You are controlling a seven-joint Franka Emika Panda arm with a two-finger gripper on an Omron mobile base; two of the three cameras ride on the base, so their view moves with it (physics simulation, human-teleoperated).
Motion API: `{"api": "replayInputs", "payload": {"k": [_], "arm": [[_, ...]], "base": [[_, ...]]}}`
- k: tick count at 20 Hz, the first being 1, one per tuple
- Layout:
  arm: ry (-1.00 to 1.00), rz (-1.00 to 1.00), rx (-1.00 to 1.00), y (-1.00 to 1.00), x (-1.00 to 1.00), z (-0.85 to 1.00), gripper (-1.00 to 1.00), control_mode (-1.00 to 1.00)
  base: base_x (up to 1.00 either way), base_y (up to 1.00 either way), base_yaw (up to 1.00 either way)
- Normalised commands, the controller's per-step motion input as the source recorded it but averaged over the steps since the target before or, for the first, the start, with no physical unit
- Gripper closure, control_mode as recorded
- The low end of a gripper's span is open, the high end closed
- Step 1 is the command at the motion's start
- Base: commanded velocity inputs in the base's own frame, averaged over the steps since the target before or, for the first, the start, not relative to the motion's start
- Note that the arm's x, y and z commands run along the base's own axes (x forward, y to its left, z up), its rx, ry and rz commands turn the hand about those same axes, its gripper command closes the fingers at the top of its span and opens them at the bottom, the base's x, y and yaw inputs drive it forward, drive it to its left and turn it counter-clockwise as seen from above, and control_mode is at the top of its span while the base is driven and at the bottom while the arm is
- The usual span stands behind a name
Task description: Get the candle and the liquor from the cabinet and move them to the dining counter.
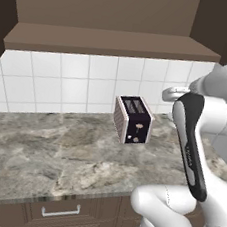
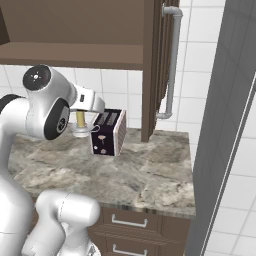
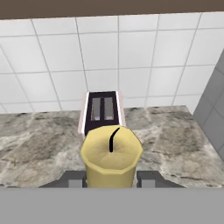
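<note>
Candle (image 3: pixel 112 157) is in the claw (image 3: pixel 112 179), and it blocks most of the claw's own view: the pale yellow top with its black wick sits right in front, and just the two dark fingertips (image 3: pixel 151 177) poke out on either side of it. So the claw is closed partway on the candle body, fingers against its sides. The bottom of the candle is cut off in the hand view. From the right base view you can just make out a yellow stub (image 2: pixel 80 118) with a white saucer (image 2: pixel 80 131) under it, half hidden behind the arm's big white joint. From the left, the forearm covers the hand almost completely, so can't tell much there.

Candle hangs in the air above the worktop (image 1: pixel 55 149), just beside the toaster (image 2: pixel 107 132), on its left in the right base view. The toaster stands near the back edge, close to the white tiles (image 1: pixel 64 79).

Overhead, the cabinet (image 2: pixel 75 30) is open, brown shelf (image 1: pixel 109 42) running across the top of both base views, its door (image 2: pixel 160 65) with the long silver handle (image 2: pixel 172 65) swung out to the right. Interior is cropped, so what's inside is hard to judge. A grey panel (image 2: pixel 225 125) closes off the right end of the worktop. Front edge and left half of the marble look wide open.
</note>
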Motion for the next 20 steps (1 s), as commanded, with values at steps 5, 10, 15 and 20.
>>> {"api": "replayInputs", "payload": {"k": [5,10,15,20], "arm": [[0.0,0.0,0.0,0.06,0.0,0.0,1.0,-1.0],[0.0,0.0,-0.01,0.18,0.0,0.0,1.0,-1.0],[0.0,0.0,0.0,0.12,0.0,0.0,1.0,-1.0],[0.0,0.0,0.0,0.0,0.0,0.0,1.0,1.0]], "base": [[0.0,0.0,0.0],[0.0,0.0,0.0],[0.0,0.0,0.0],[-0.19,0.0,-0.01]]}}
